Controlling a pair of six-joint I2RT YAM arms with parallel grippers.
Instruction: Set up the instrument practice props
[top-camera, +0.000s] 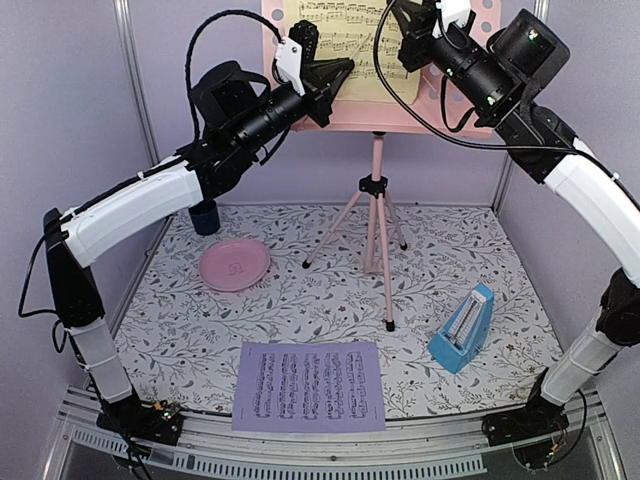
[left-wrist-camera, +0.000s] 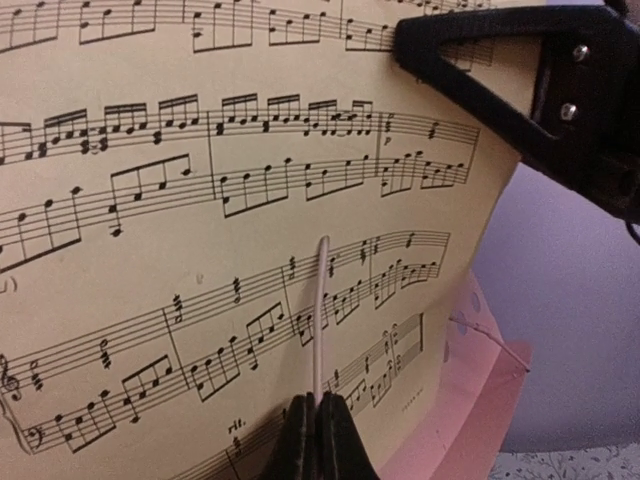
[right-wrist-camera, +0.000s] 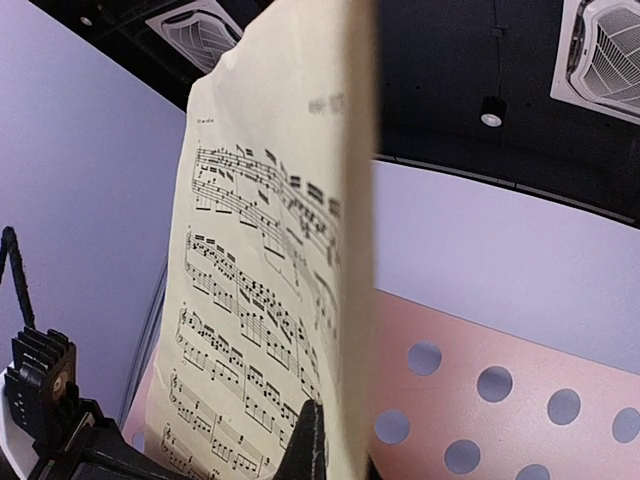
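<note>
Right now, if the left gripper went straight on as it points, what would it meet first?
Most likely the yellow sheet, which fills the left wrist view right ahead of the left gripper, shut on a thin white wire.

Yellow sheet (left-wrist-camera: 200, 250): "rit." printed low, toward the bottom edge of the desk (left-wrist-camera: 470, 400); a "p" higher up.
Lavender sheet (top-camera: 310, 385): notes only, no words legible.

Left of the pink music stand (top-camera: 377, 200), the left arm (top-camera: 130, 215) was clad in white shells joined by black links, and a black cable (top-camera: 190, 60) was looped above it. Right of the stand, the right arm (top-camera: 600, 200) was finished alike. A black triangular finger (left-wrist-camera: 500, 60) was fastened with two silver screws (left-wrist-camera: 580, 50).
</note>
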